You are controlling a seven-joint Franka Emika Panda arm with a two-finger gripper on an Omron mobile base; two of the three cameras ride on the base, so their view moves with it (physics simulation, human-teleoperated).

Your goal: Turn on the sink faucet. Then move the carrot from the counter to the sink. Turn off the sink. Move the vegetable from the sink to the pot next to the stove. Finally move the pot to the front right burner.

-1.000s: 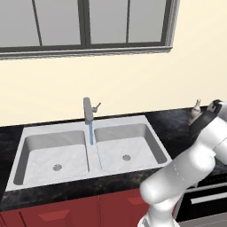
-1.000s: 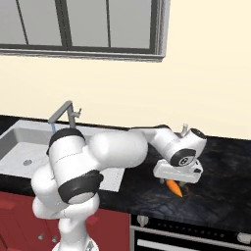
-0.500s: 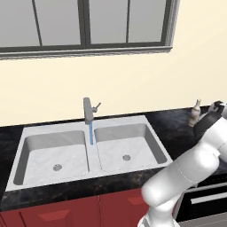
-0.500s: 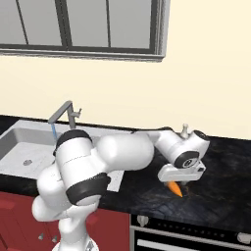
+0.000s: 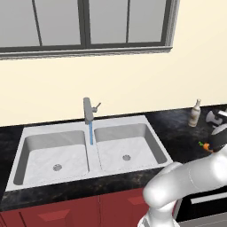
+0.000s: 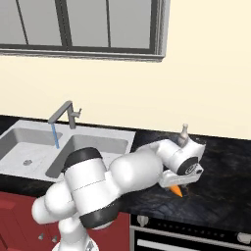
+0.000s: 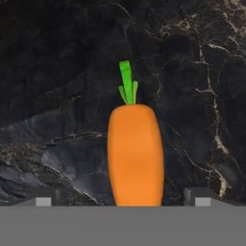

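the claw (image 7: 123, 202) had come down over the carrot (image 7: 135, 153) since a second earlier. in the right base pictures the hand dropped from a spot above and just behind the carrot to one pressed close over it, so that now only the orange tip (image 6: 176, 191) poked out beneath the hand. the jaws stood fully released, nothing gripped; in the hand view the two dark finger tips sat one on each side of the carrot's thick body, with the green stem pointing away from the claw.

the carrot lay flat on the black marbled surface (image 6: 220, 186), well to the right of the sink (image 5: 133, 153), near the front edge, just above the oven front. a pale slim bottle (image 5: 193, 113) stood further back from the carrot, against the wall. in the left base view a little of the carrot's stem end (image 5: 204, 146) showed beside the arm.

water ran in a thin blue stream from the sink faucet (image 5: 88, 110) into the sink, so the first step looked done. i judged the descent to mean the pick was at hand: the jaws straddled the carrot and closing them seemed the next thing needed, before the carry across to the basin.
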